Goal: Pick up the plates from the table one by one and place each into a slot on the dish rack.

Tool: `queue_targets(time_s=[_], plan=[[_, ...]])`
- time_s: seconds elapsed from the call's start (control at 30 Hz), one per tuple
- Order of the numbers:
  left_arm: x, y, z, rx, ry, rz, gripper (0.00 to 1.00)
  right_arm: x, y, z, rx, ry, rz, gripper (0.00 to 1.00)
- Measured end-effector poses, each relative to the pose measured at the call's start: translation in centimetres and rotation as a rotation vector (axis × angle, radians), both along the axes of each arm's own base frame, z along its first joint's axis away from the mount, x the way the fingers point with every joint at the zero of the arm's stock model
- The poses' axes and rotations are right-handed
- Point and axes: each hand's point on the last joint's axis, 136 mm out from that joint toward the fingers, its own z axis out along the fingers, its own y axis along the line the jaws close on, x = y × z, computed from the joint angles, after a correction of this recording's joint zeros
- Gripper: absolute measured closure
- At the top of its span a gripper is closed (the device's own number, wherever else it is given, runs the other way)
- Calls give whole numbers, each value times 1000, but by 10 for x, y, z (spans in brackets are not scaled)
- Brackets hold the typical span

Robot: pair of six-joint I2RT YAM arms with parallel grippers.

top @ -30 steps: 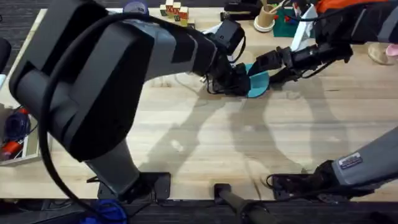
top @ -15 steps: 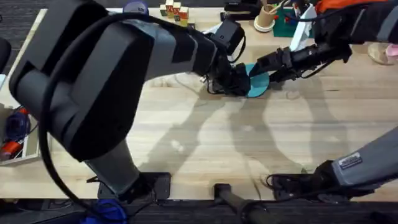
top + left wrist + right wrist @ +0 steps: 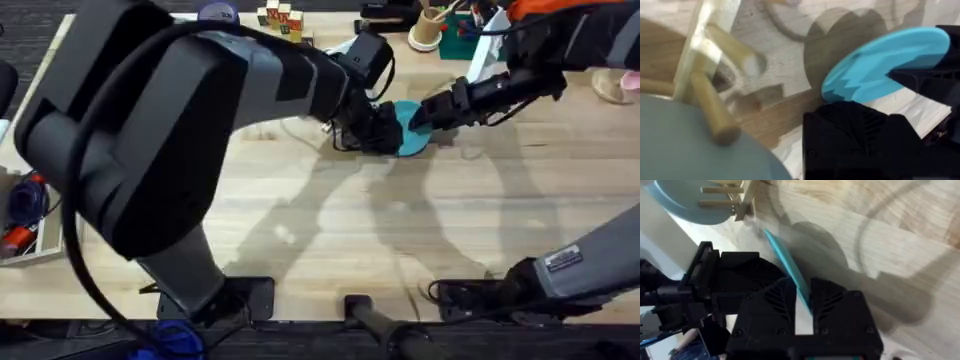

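Note:
A turquoise plate (image 3: 409, 130) hangs tilted on edge just above the table (image 3: 330, 230), at the middle back. My right gripper (image 3: 430, 112) is closing on its rim; in the right wrist view the plate (image 3: 782, 262) runs edge-on between the two black fingers (image 3: 830, 305). My left gripper (image 3: 378, 130) is shut on the plate on its left side. The left wrist view shows the turquoise plate (image 3: 880, 65) with the right gripper (image 3: 927, 80) on it. The dish rack (image 3: 715, 107) holds a pale blue plate (image 3: 685, 145) between its pegs; the same rack (image 3: 740, 200) and pale blue plate (image 3: 685, 205) lie beyond the turquoise one.
Coloured blocks (image 3: 280, 18), a cup with sticks (image 3: 428, 28) and a green box (image 3: 462, 40) stand along the back edge. A tray with small items (image 3: 22, 215) lies at the left edge. The left arm's bulk (image 3: 170, 130) covers much of the left half.
The right gripper has nearly closed on the turquoise plate, which has stayed in place. The left arm has stayed in place.

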Motion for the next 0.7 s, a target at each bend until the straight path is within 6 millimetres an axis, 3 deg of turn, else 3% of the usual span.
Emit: queue_targets(time_s=[0.2, 0.7], plan=[[0, 0, 0, -2, 4, 0, 959, 0, 0, 0, 3, 1, -1, 925], [0, 0, 1, -5, 6, -1, 960, 0, 1, 2, 16, 0, -2, 947]])
